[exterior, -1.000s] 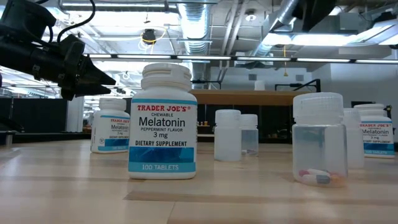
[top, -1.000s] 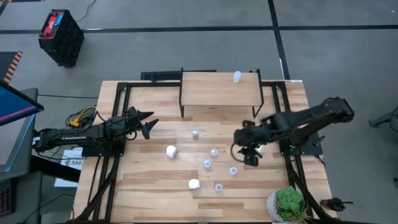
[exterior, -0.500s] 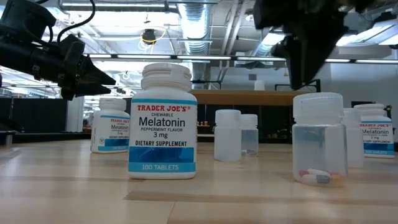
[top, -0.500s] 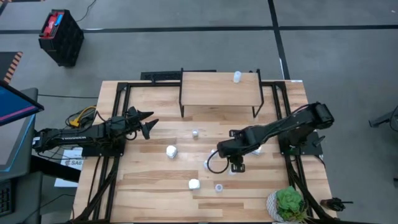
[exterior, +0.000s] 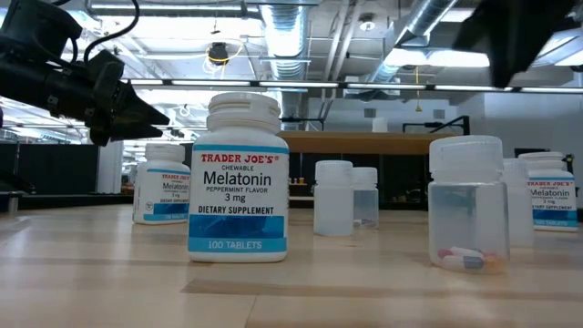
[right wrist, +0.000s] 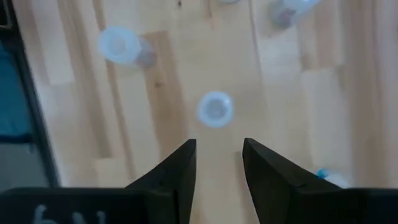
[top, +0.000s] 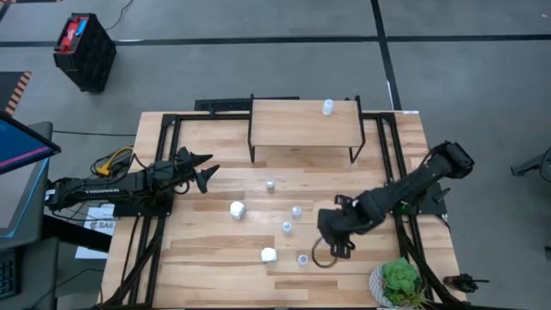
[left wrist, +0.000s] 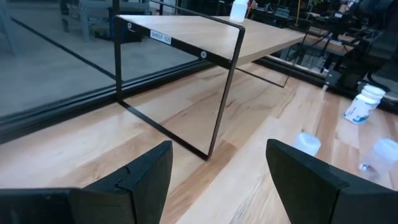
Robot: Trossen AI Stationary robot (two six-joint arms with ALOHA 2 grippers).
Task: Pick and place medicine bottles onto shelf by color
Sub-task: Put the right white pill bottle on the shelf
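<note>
Pale-topped translucent small bottles [top: 296, 211] are being left scattered on the light-wood tabletop [top: 198, 250], one [top: 328, 107] standing on the low wooden shelf [top: 301, 125]. The right tool [right wrist: 217, 163] is being held open above one bottle [right wrist: 215, 109] (untouched); the left tool [left wrist: 217, 174] is being kept open near the shelf.

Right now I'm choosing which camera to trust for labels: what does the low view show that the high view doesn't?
Only the low view shows the print on the white bottles: the nearest Melatonin bottle, and capsules inside a clear bottle. Only the high view shows the whole table and the potted plant. Both show the shelf and both grippers.
</note>
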